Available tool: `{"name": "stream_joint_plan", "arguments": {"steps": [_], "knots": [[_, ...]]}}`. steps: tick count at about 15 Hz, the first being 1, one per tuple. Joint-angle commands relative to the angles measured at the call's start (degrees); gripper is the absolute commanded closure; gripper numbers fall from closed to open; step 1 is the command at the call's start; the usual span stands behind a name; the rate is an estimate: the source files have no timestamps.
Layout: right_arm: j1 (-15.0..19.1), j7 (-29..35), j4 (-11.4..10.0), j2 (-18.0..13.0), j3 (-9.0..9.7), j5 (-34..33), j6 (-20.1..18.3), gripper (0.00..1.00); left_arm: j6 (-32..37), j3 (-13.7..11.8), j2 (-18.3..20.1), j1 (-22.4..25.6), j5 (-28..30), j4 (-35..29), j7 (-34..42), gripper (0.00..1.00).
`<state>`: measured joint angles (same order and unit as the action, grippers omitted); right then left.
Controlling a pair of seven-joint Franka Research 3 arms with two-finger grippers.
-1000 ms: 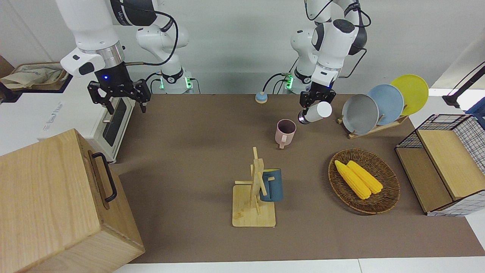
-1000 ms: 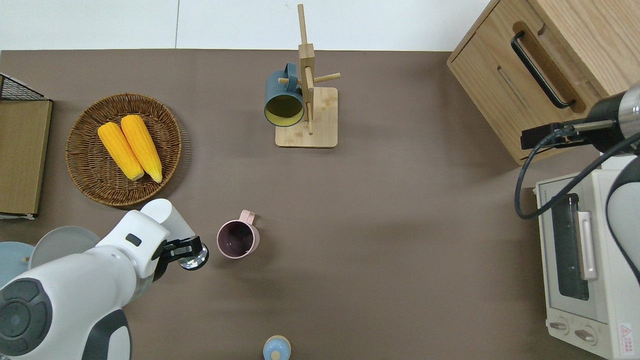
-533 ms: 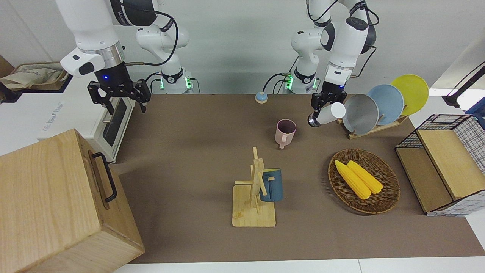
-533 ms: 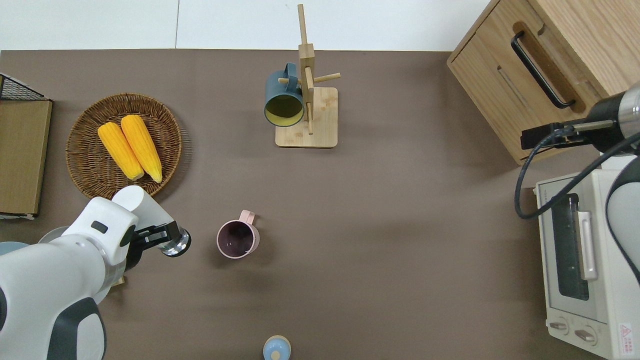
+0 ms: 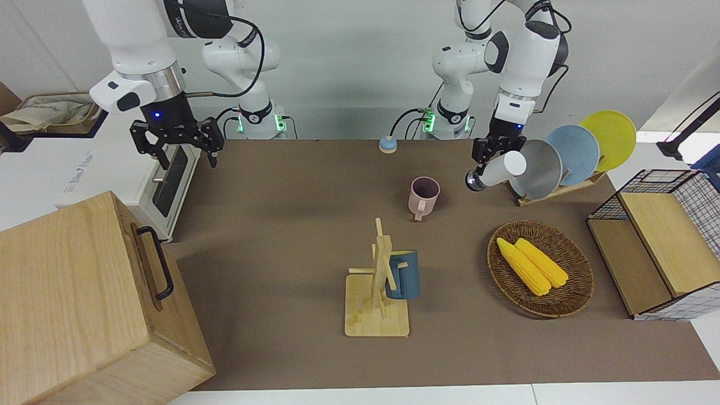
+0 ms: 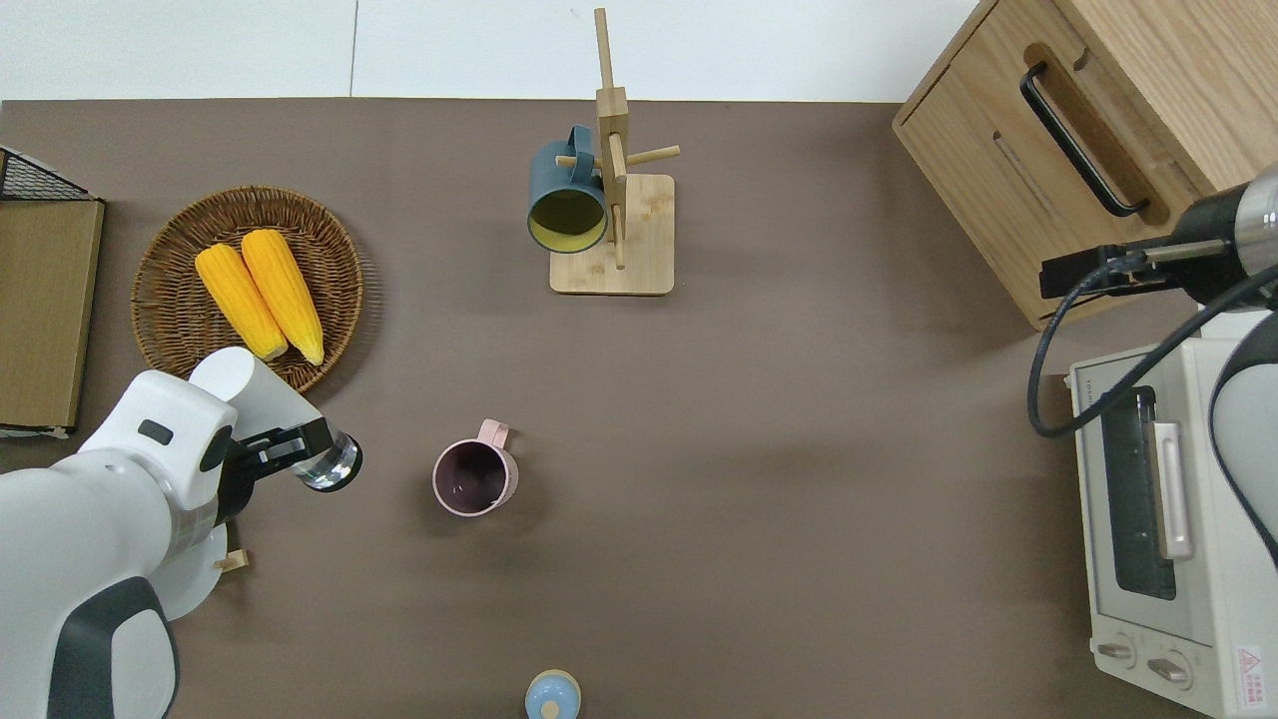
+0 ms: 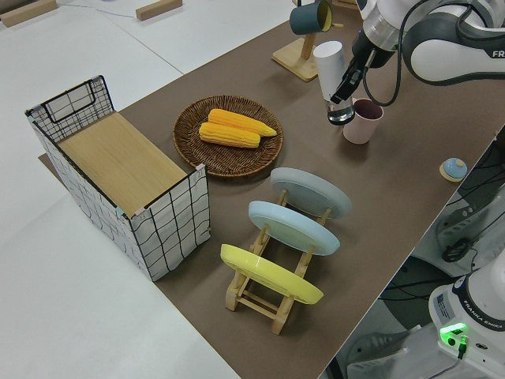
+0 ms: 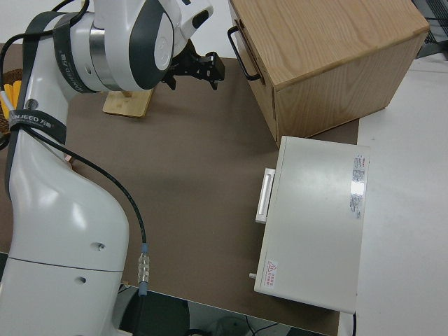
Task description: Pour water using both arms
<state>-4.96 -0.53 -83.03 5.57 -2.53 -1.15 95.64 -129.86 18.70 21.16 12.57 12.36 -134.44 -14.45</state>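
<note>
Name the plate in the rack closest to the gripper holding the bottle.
The grey plate, at the rack's end toward the pink mug; the left gripper with its white bottle hangs beside it.

corn [image 6: 258, 294] in basket [image 6: 180, 345], mug [image 6: 566, 200] seemingly hung on rack [image 6: 615, 215]

My arms are white with black joint rings, and my left tool [image 6: 300, 451] is black. It grips a white bottle [image 6: 262, 394] with a shiny silver mouth. The tabletop [image 6: 749, 479] is plain dark brown. The mug [image 6: 475, 477] on it is pale pink outside, dark inside. A second mug [image 6: 564, 195], blue-grey with a yellow lining, hangs on a light wooden stand [image 6: 614, 235]. Two bright yellow corn cobs [image 6: 260, 297] lie in a brown woven basket [image 6: 180, 340]. The plates [image 5: 571, 152] are grey, light blue and yellow. A white toaster oven [image 6: 1168, 539] sits beside a pale oak box [image 6: 1008, 180] with a black handle.
</note>
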Motion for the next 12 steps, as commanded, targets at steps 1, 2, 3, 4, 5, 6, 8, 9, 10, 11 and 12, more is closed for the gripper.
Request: {"name": "stream_joint_plan", "arguments": {"steps": [1,2,3,4,5,6,8,9,10,11,12], "knots": [[0.13,-0.87,0.23,-0.21,-0.10,1.23,-0.64,0.009,-0.30,0.45,-0.59,2.62,0.12,2.60,0.56,1.00],[0.13,-0.87,0.23,-0.21,-0.10,1.23,-0.64,0.009,-0.22,0.54,-0.77,2.73,0.12,2.60,0.74,1.00],[0.13,-0.87,0.23,-0.21,-0.10,1.23,-0.64,0.009,-0.21,0.46,-0.77,2.73,0.12,2.60,0.83,1.00],[0.13,-0.87,0.23,-0.21,-0.10,1.32,-0.64,0.011,-0.21,0.28,-0.77,2.73,0.03,2.60,0.83,1.00],[0.13,-0.87,0.23,-0.21,-0.10,1.23,-0.64,0.011,-0.21,0.28,-1.03,2.90,0.03,2.69,0.83,1.00],[0.13,-0.87,0.23,-0.21,-0.10,1.23,-0.64,0.011,-0.21,0.19,-1.56,2.99,0.12,3.21,0.83,1.00],[0.13,-0.87,0.15,-0.21,-0.10,1.32,-0.64,0.009,-0.21,0.19,-2.26,3.08,0.03,4.00,0.83,1.00],[0.13,-0.87,0.23,-0.21,-0.10,1.23,-0.64,0.011,-0.21,0.19,-2.35,3.17,0.03,4.27,0.83,1.00],[0.13,-0.87,0.23,-0.21,-0.10,1.23,-0.64,0.009,-0.21,0.19,-2.35,3.43,0.03,4.27,0.92,1.00],[0.13,-0.87,0.23,-0.21,-0.10,1.32,-0.64,0.009,-0.21,0.19,-2.35,4.04,0.03,4.44,0.92,1.00],[0.13,-0.87,0.23,-0.21,-0.10,1.23,-0.64,0.011,-0.13,0.28,-2.35,4.74,-0.06,4.97,1.44,1.00]]}}
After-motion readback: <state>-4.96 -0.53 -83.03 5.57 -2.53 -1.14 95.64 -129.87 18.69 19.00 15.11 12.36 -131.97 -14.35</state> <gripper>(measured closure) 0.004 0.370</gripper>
